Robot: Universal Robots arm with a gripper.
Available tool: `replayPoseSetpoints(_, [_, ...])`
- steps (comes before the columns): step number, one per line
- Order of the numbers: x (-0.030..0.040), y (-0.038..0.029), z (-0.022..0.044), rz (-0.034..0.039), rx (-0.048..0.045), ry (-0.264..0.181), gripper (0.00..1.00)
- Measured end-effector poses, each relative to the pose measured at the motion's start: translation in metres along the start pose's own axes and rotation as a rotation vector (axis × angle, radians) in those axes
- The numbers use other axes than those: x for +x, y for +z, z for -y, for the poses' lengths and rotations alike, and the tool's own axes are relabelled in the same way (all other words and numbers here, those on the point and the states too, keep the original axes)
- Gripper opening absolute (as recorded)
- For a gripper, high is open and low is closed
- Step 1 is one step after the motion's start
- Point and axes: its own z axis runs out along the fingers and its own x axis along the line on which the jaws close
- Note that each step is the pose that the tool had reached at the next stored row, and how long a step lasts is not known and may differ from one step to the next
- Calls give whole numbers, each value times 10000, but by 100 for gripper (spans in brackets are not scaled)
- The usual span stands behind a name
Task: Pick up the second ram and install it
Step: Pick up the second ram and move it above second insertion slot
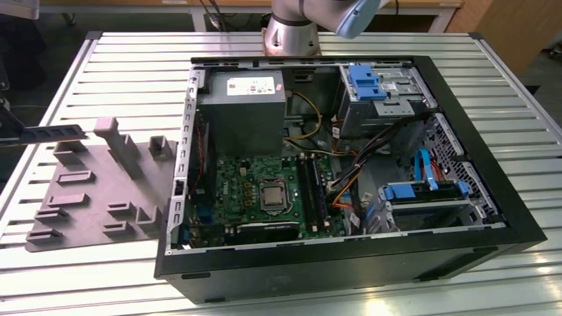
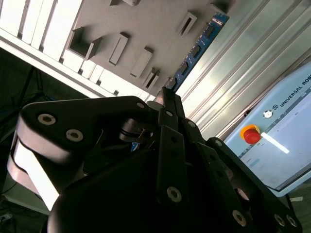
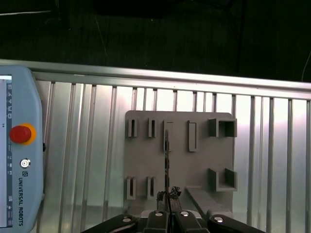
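Exterior view, second ram: the second ram is seen as a dark stick, held level over the far edge of the grey tray, at the exterior view's left.
Exterior view, tabletop: the tray and the open computer case are set side by side on the ribbed metal tabletop. The second ram is kept well apart from the case.
Exterior view, case: long black slots are seen on the green board inside the case.
Second wrist view, gripper: the gripper is seen from behind. Its jaws are pinched tight on one end of the second ram.
Second wrist view, second ram: the stick is pointed straight out from the jaws. A row of small chips is seen on its blue face. The tray is seen just beyond it.
First wrist view, second ram: the second ram is seen from its thin edge, as a dark line. One end is gripped between the jaws of the gripper, and the rest is stretched out over the middle of the tray.
First wrist view, tabletop: a pale blue control pad with a red button is laid on the tabletop, near the tray.
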Motion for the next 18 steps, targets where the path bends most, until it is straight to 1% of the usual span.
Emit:
replayPoseSetpoints(7, [3,-3,61,0,0,0,12])
replayPoseSetpoints(18, [6,-8,139,0,0,1,12])
